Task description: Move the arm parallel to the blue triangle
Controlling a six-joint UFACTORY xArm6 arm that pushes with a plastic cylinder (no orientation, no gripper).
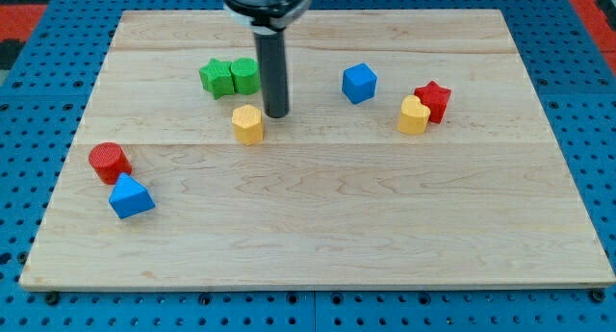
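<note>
The blue triangle (130, 196) lies near the view's left edge of the wooden board (318, 236), just below a red cylinder (110, 162). My tip (276, 114) rests on the board in the upper middle, far to the right of the blue triangle and above it. The tip is just right of a yellow hexagonal block (248, 124) and just below and right of two green blocks (231, 77) that touch each other.
A blue cube (359, 83) sits right of the rod. A yellow block (414, 115) touches a red star (433, 100) further right. Blue pegboard surrounds the board.
</note>
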